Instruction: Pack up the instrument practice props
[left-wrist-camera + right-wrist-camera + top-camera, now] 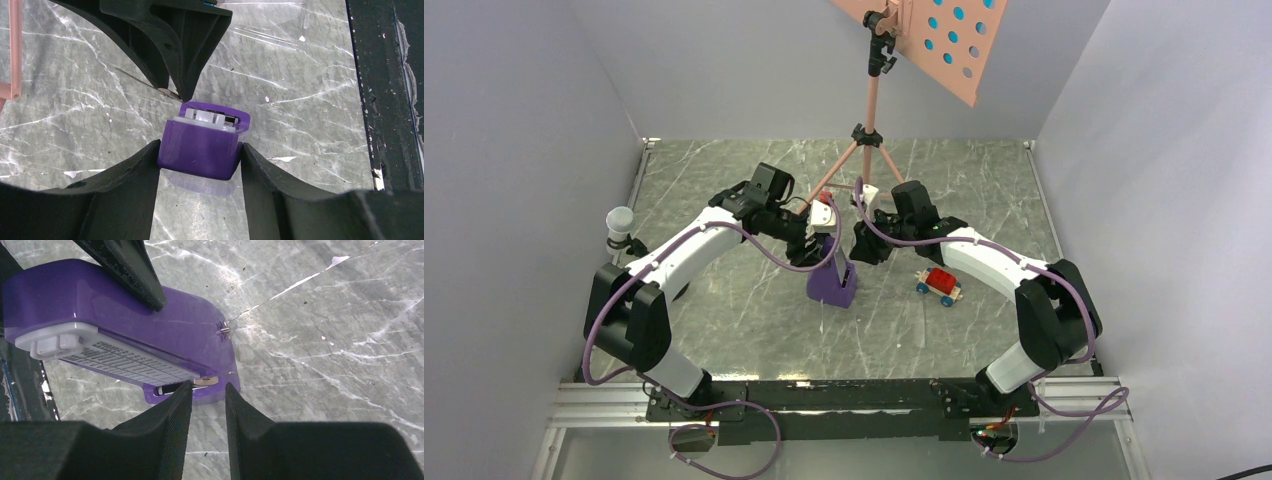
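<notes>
— What have the left fingers (135, 180) got?

— I have them clamped on the purple metronome (197, 150), one pad pressed against each side of its body, high up.

— And the right fingers (170, 420)?

— Nearly together, with only a narrow slit between them. Their tips sit at the small metal weight (163, 91) on the metronome's thin pendulum rod, out away from the white scale face. I cannot tell from either wrist view whether they actually pinch it.

— Where is the metronome on the desk (724, 330)?

— Upright near the middle, between my two arms and just in front of the tripod legs of the salmon-pink music stand (871, 100). One pink leg shows at the left edge of my left wrist view.

— Anything else around it?

— The stand's perforated panel (924, 40) is tilted high at the back, and cyan shows through its holes. A red toy car (940, 283) sits on the desk to the right of the metronome, apart from it, beside my right forearm.
</notes>
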`<state>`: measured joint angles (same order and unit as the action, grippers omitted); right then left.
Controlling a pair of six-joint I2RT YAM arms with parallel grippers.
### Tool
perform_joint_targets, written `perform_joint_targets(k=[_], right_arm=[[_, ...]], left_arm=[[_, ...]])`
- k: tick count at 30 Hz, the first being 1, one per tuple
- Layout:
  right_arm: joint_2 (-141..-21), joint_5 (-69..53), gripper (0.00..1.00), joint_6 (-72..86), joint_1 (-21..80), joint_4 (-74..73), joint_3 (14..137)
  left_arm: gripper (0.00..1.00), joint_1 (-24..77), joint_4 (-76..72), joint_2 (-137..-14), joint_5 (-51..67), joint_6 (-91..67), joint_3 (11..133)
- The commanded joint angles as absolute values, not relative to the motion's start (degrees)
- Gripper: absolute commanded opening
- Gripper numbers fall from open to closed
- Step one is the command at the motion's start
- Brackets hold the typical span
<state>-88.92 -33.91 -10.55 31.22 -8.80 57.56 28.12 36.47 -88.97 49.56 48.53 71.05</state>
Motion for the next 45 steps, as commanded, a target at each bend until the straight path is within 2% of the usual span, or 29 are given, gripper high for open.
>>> perform_joint_targets(k=[1,5,7,13,18,29,39,45], right_arm=[[-88.8,-36.2,0.32,-11.5,31.4,-5.8,59.5],[-88.7,-39.8,0.17,-13.9,31.5,-5.8,59.2],[-88.5,-41.5,0.14,-15.7,31.5,-6.4,59.0],[-87.9,-42.8,0.13,-19.4,31.5,-7.9,59.0],[-88.3,-42.8,0.21,-18.4,31.5,-6.7,59.4],[-88.9,-42.8,0.25,-18.4,31.4,-7.4,60.9],[-88.7,-44.3,0.17,-19.4,31.5,-8.4,61.2],[-88.6,-44.1,0.17,-19.5,31.5,-8.3,61.4]], left_arm=[[0.01,28.9,36.9,-88.5,48.6,48.3,70.2],[0.01,28.9,37.1,-88.5,48.4,48.5,70.4],[0.01,28.9,37.3,-88.7,48.4,48.9,70.6],[0.01,28.9,37.1,-89.3,48.8,49.1,70.7],[0.01,28.9,37.3,-89.8,48.8,49.3,71.0],[0.01,28.9,37.2,-90.2,48.4,49.5,71.1],[0.01,28.9,37.1,-90.6,48.6,49.4,71.1],[0.01,28.9,37.5,-90.7,48.9,49.8,71.4]])
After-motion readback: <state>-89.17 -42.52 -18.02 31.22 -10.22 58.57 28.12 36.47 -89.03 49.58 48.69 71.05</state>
